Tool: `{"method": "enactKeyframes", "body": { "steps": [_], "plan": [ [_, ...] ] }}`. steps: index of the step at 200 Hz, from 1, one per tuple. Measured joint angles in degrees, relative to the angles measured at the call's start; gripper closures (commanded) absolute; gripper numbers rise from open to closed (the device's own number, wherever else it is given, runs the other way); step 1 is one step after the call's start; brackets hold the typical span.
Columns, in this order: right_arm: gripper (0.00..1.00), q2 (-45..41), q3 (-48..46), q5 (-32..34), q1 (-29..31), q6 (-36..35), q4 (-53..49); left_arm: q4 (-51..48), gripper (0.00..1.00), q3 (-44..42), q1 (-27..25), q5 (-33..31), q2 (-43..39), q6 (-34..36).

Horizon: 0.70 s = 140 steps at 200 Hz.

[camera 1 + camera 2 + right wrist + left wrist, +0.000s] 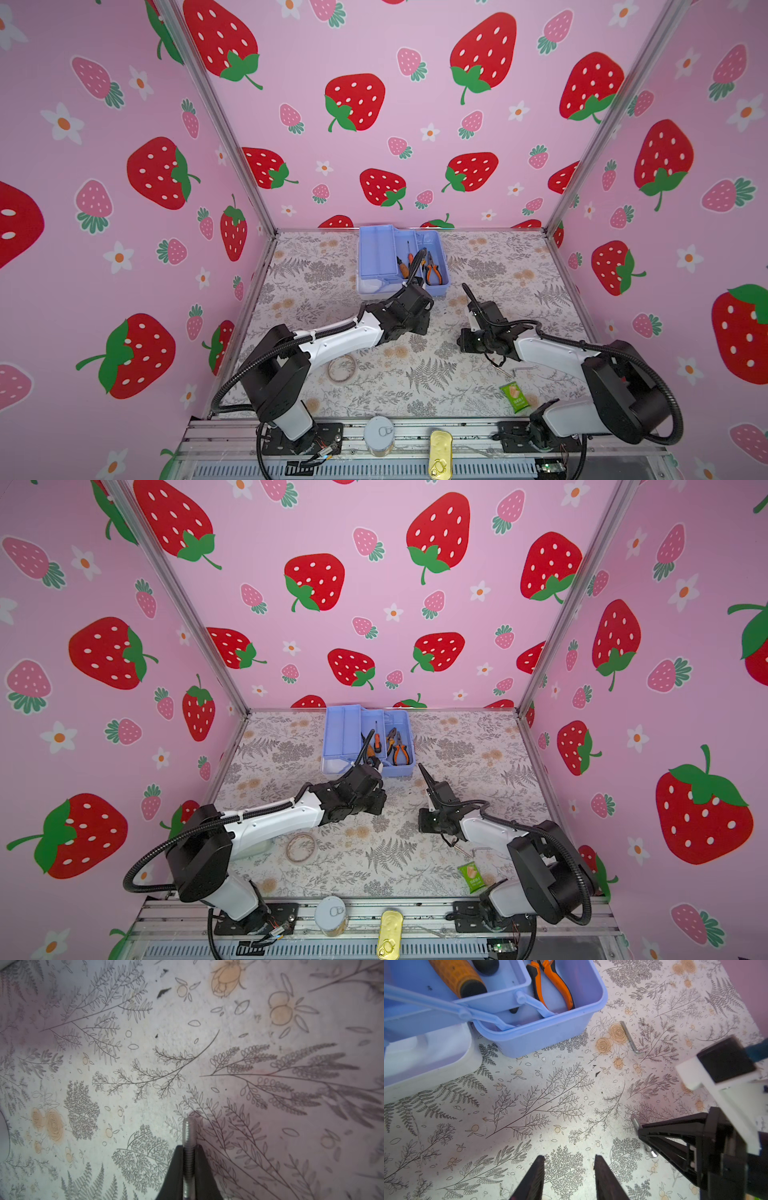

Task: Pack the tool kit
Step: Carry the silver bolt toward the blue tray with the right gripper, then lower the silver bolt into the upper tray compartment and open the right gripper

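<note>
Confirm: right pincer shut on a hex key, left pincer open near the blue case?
Wrong thing held: the right pincer is shut on a threaded bolt, as the right wrist view shows. The left pincer is open near the blue case, as stated.

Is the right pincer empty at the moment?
No, the right pincer is shut on a threaded bolt, which sticks out past its tips in the right wrist view.
</note>
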Motion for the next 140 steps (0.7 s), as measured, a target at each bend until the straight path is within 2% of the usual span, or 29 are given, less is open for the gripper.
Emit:
{"method": "enactKeyframes", "body": {
  "steps": [20,45,66,96,140],
  "plan": [
    [1.00,-0.3,0.5,-0.8,0.0,-0.7,-0.5,0.0,0.61,-0.5,0.0,-0.1,-0.9,0.0],
    [1.00,-0.4,5.4,-2.2,0.0,-1.6,-3.4,-0.4,0.57,-3.5,1.0,-1.8,-6.9,-0.1],
    [1.00,1.2,16.6,-4.3,0.0,-2.6,-3.7,-0.6,0.54,-6.4,3.9,-4.0,-15.0,-0.2],
    [1.00,9.3,35.0,-8.1,0.0,-4.0,-1.1,-0.4,0.53,-9.2,8.2,-9.0,-25.1,-0.6],
    [1.00,23.8,52.0,-11.3,0.5,-4.4,-1.6,-0.6,0.53,-15.1,14.8,-11.3,-30.9,-1.5]
  ]
}}
